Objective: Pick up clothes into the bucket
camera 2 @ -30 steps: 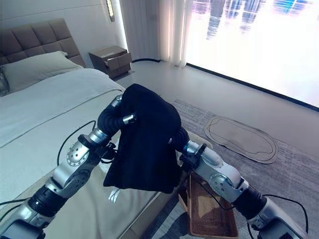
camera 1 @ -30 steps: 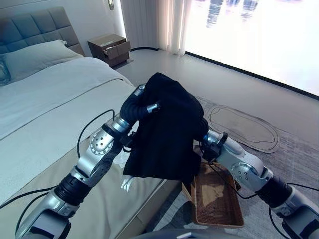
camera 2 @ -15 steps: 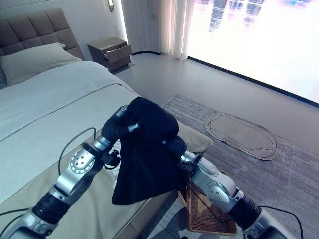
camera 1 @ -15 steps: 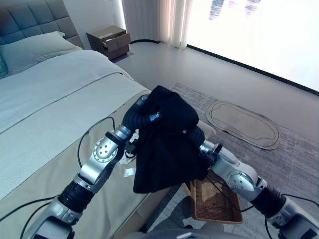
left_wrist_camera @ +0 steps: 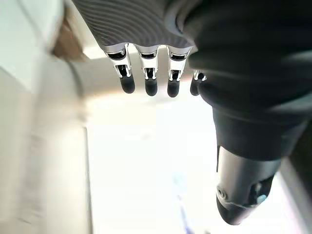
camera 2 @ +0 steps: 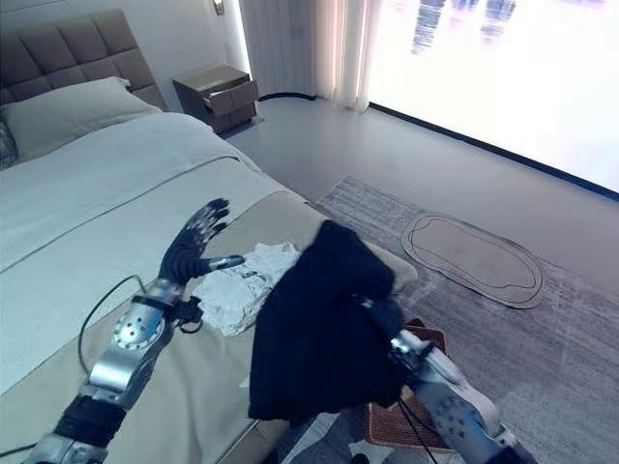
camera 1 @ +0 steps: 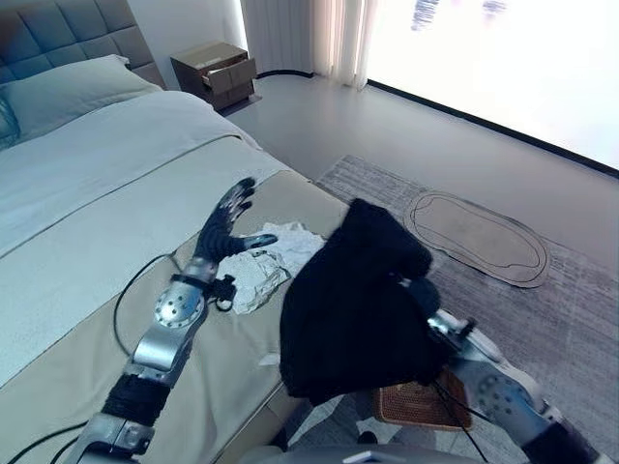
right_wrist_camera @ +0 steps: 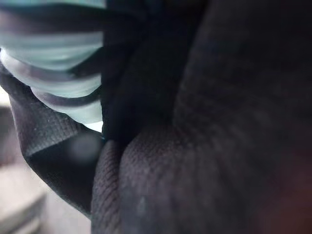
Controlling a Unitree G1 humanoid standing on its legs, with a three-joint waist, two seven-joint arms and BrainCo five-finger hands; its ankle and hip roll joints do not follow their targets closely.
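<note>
- Left hand (camera 1: pixel 228 215) has let go of the black knit garment (camera 1: pixel 353 304) and now hovers, fingers spread, over the bed (camera 1: pixel 87 242).
- Right hand grips the garment, which hides its fingers.
- Garment hangs past the bed's edge, above the brown wicker basket (camera 1: pixel 418 406) at 5 o'clock.
- Crumpled white cloth (camera 1: pixel 263 261) lies uncovered beside the left hand.
- Grey rug (camera 1: pixel 571 319) spreads at 3 o'clock.

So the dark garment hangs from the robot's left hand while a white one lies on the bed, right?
Not quite: the dark garment hangs from the right hand, whose fingers it hides. The left hand is open and holds nothing, as the left eye view shows. The white garment does lie on the bed.
</note>
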